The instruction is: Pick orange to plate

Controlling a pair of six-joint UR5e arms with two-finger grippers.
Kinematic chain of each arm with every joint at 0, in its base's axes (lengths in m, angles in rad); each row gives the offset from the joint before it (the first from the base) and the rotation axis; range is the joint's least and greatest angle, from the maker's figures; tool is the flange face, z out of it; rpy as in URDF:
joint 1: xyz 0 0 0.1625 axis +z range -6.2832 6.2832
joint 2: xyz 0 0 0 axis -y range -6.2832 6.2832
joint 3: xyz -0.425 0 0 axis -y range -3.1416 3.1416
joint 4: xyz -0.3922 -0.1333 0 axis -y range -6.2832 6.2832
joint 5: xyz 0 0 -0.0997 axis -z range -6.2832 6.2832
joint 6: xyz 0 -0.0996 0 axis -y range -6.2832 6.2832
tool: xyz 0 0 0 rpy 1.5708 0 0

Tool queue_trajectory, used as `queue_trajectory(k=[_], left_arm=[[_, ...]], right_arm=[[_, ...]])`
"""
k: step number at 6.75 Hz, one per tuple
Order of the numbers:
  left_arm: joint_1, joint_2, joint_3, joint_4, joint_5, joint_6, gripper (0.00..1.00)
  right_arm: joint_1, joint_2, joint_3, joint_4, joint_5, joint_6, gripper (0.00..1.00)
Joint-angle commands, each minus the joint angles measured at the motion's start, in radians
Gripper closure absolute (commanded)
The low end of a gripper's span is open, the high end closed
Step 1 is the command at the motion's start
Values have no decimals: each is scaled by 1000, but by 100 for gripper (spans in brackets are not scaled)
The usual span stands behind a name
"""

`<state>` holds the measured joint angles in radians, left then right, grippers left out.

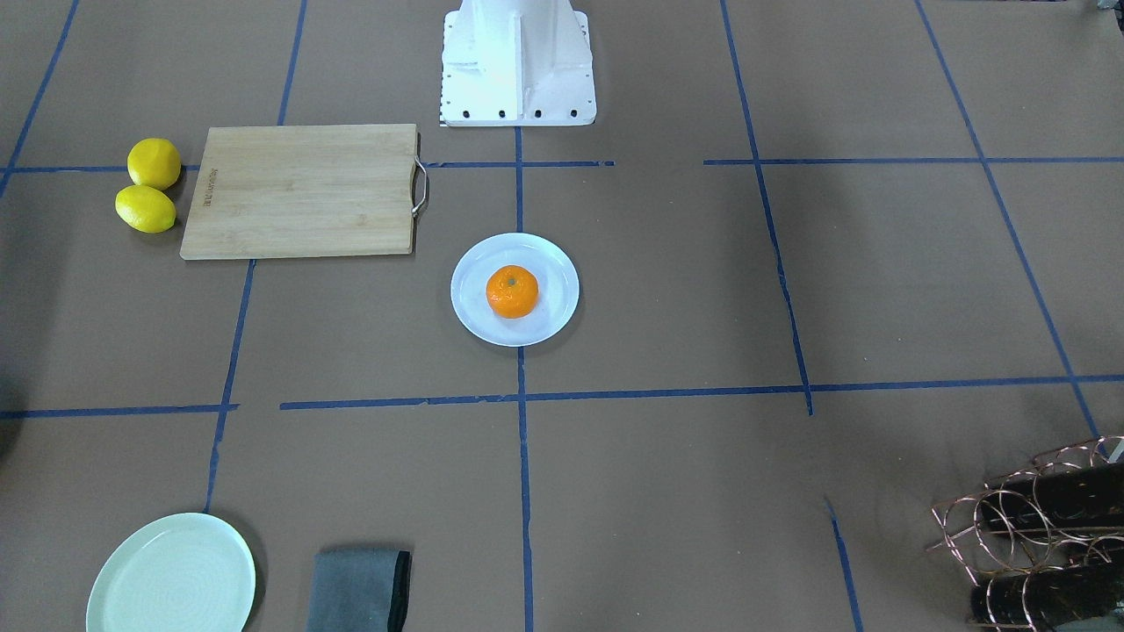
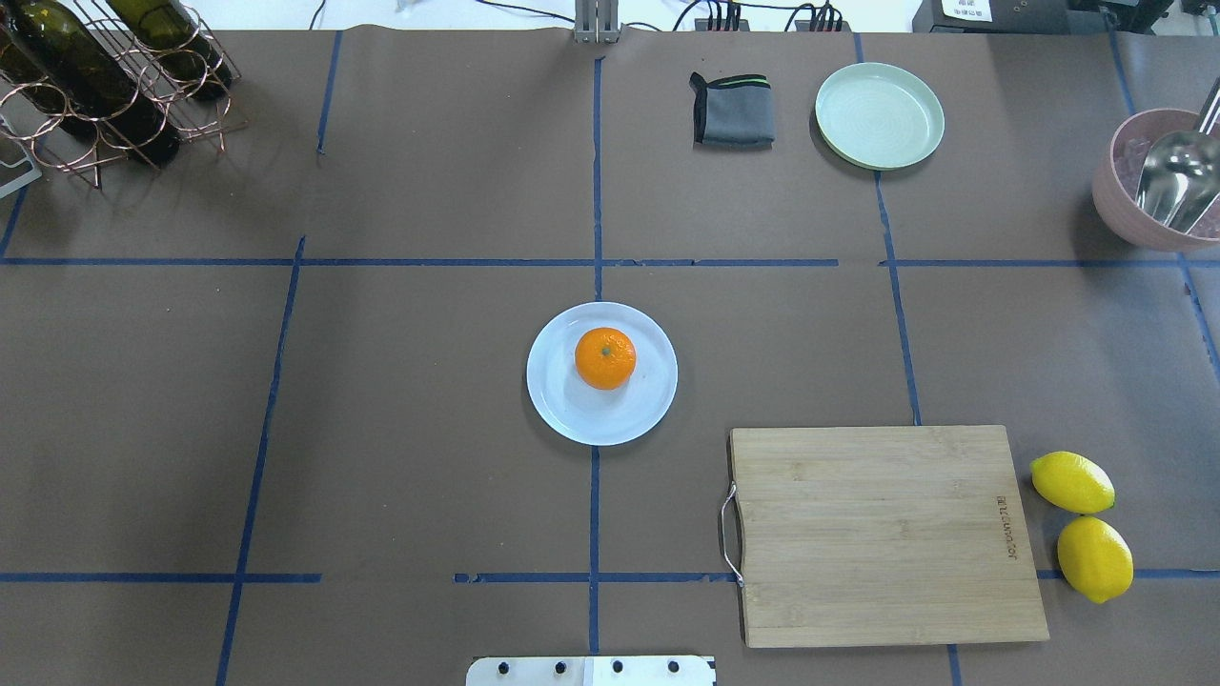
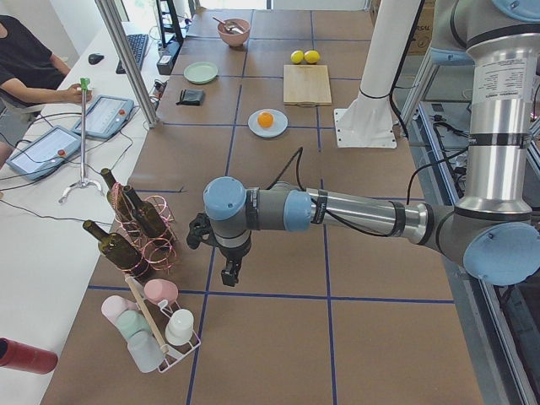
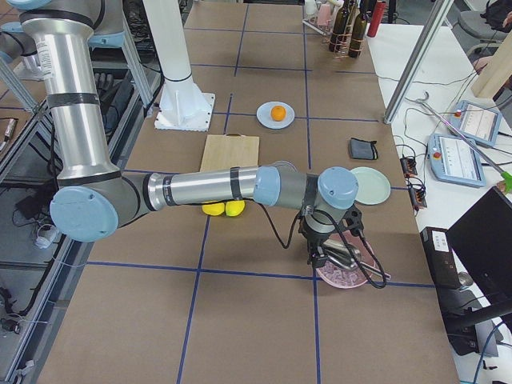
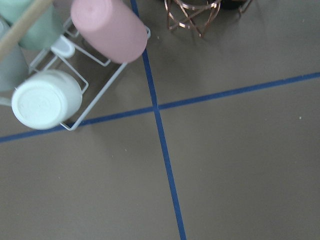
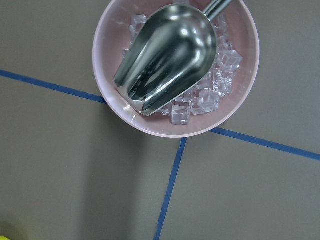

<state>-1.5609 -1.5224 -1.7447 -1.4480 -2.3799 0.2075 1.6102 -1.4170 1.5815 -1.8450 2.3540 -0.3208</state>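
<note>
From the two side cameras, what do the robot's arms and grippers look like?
The left arm and right arm are silver metal tubes with rounded pale-blue joint caps and black bands. A black cable loops along each forearm. The left gripper and right gripper are small, black, blocky claws.

The site was a robotics laboratory work cell; the table [image 2: 429, 381] had a bare grey-brown top and was divided into cells by blue tape lines [image 2: 595, 514]; a white pedestal base [image 1: 518, 70] was bolted at its edge; the left arm [image 3: 354, 211] and the right arm [image 4: 208, 188] were jointed industrial units with exposed cabling; household props, such as the orange [image 2: 605, 358] on the plate [image 2: 591, 419] and a cutting board [image 2: 877, 534], lay within the grid; an adjoining bench carried control tablets [image 3: 108, 116] with red buttons, a keyboard [image 3: 135, 46] and a seated operator [image 3: 25, 59]; aluminium posts [image 3: 126, 59] framed the station.
</note>
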Motion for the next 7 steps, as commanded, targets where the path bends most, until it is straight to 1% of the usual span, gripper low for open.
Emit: queue_trajectory(k=[1, 2, 3, 4, 5, 6, 7], left_arm=[[12, 22, -3, -14, -1, -5, 0], [4, 33, -6, -17, -1, 4, 0], [-40, 30, -53, -15, -1, 1, 0], [-41, 10, -15, -6, 4, 0, 0], [-38, 1, -13, -12, 2, 1, 0], [-24, -27, 20, -14, 5, 4, 0], [-19, -31, 17, -12, 1, 7, 0]], right_arm=[[-3, -3, -14, 56, -36, 81, 0], [-7, -7, -24, 97, -41, 80, 0], [-7, 4, -8, 102, -57, 69, 0], [-9, 4, -17, 102, -74, 68, 0], [-9, 1, -8, 102, -59, 72, 0], [-9, -3, -15, 104, -59, 77, 0], [-15, -5, -15, 109, -50, 78, 0]])
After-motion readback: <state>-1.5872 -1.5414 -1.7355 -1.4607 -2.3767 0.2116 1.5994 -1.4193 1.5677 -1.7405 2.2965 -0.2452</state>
